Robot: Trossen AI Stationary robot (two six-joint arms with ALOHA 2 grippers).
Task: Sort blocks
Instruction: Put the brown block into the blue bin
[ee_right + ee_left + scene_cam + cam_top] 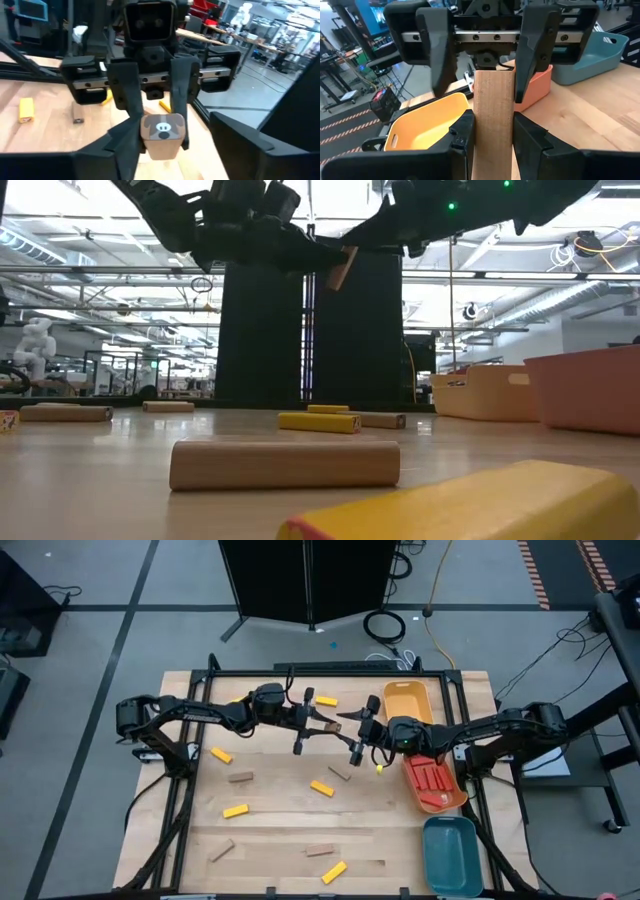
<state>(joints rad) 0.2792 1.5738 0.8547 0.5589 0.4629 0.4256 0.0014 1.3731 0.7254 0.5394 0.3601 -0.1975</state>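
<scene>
Left fingers point(492, 137) pinch a tan block point(493, 115) held in the air over the upper middle of the bench point(280, 815); right fingers point(485, 55) spread wide on either side of the block's far end, apart from it. Orange tray point(434, 783), right of frame, holds red blocks point(432, 778); yellow tray point(408, 700) above it and teal tray point(452, 853) below look empty. Both arms reach level toward centre, wrists facing. Yellow and tan blocks point(321, 787) lie scattered on the bench.

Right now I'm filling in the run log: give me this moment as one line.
left gripper: shut on tan block, midair | right gripper: open around its far end | phase: handover | red blocks: in orange tray
</scene>
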